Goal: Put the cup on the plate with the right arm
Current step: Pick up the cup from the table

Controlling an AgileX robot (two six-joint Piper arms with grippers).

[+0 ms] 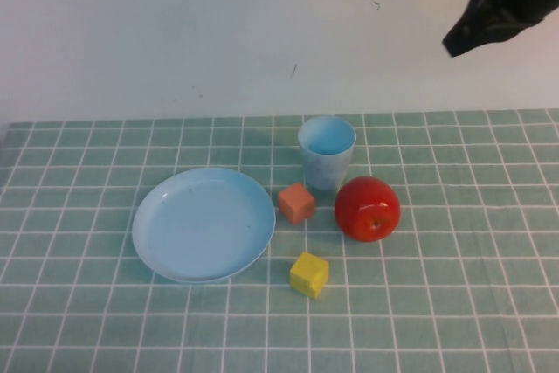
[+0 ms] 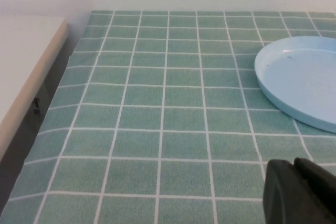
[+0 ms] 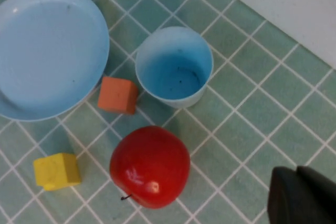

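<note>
The light blue cup [image 1: 327, 151] stands upright and empty on the green tiled cloth, behind the red apple [image 1: 368, 208]. The light blue plate [image 1: 203, 224] lies empty to the cup's left. My right gripper [image 1: 456, 43] hangs high at the back right, well above and to the right of the cup, shut and empty. The right wrist view looks down on the cup [image 3: 174, 66], the plate [image 3: 47, 51] and the gripper's tip [image 3: 295, 170]. My left gripper [image 2: 294, 162] is shut and empty, well above the cloth near the plate's rim [image 2: 268, 85]; it is outside the high view.
An orange cube [image 1: 297, 203] sits between plate and cup. A yellow cube [image 1: 309, 275] lies in front of the plate's right edge. The apple touches or nearly touches the cup's right side. A white wall runs behind the table, and a white ledge [image 2: 21, 72] stands at its left.
</note>
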